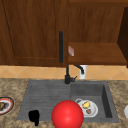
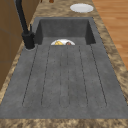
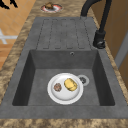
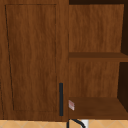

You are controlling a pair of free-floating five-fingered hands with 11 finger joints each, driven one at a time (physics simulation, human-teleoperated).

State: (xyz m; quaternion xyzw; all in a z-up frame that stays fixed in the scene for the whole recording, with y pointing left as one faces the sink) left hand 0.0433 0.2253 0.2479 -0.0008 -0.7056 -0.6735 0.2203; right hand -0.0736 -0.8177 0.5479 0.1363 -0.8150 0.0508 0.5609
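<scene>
My left hand [image 1: 34, 116] hovers in front of the counter, short of the drainboard [image 1: 45, 97], fingers hanging loosely and holding nothing. In the right side view a hand [image 3: 6, 4] appears as dark strokes at the far left, off the counter's front. A red ball [image 1: 67, 115] shows in front of the sink, just right of my left hand. In the basin [image 1: 100, 93] lies a white plate [image 1: 93, 112] carrying a yellow piece [image 1: 86, 104] and a brown piece [image 1: 88, 111]. The same plate [image 3: 65, 96] is seen from the right side and also from the left, as the plate [image 2: 62, 41].
A black faucet [image 1: 67, 75] stands behind the sink, with a white strip on the wall behind it. A plate of food [image 1: 3, 105] is on the left counter and a white plate [image 2: 81, 8] on the right counter. Above are a closed cabinet door [image 4: 32, 57] and open shelves [image 4: 97, 105].
</scene>
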